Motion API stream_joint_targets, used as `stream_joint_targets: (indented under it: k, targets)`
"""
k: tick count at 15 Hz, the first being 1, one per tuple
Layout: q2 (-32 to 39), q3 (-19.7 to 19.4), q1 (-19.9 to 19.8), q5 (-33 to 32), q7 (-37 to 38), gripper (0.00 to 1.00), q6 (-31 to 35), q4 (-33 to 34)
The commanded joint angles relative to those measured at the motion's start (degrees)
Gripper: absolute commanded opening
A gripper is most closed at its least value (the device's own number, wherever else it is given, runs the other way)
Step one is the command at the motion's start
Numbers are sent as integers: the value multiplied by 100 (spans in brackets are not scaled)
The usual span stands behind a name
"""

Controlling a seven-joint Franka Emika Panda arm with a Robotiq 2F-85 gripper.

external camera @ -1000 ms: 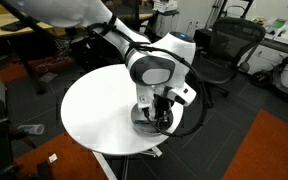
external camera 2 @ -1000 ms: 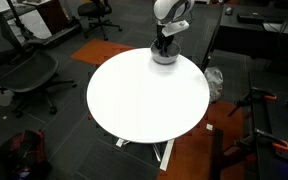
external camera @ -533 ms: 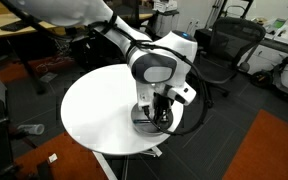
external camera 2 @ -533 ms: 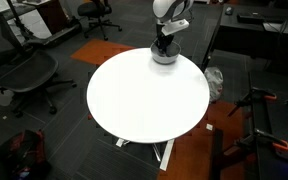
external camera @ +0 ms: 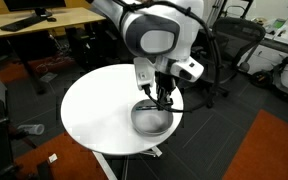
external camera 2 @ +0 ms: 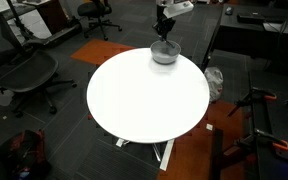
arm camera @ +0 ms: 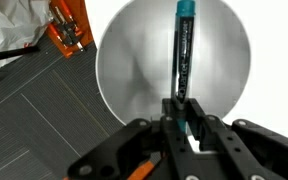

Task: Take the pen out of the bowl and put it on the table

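One Robotiq gripper is pinching the pen between its closed jaws, which are gripping the dark barrel close to one end. In the wrist view the rest of the barrel is running out across the bowl, with the teal tip lying at the opposite rim. In both exterior views the gripper is hanging directly above the metal bowl, clear of its rim. The pen is visible there as a thin dark rod. The bowl is sitting close to the edge of the round white table, at the far edge in an exterior view.

By this reading the pen is out of the bowl but not yet over bare tabletop, so the placing step is not yet done.

Three hazards are worth noting. Because the grip is so near one end, the long free part may be prone to swinging or slipping, which would drop the pen back into the bowl. A sideways move made too low could knock the free end against the rim. A release near the table's edge could let the round barrel roll off onto the grey floor.
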Motion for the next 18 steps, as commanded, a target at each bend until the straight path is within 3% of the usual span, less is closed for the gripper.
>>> stream_joint_targets:
  k: [1,8,18]
  targets:
    - [-982,-33,276,-294,-32,5,-24,-971]
    - [-1738,122,939,-822,167,5,-78,-1524]
    - [-970,281,1290,-812,454,5,-128,-930]
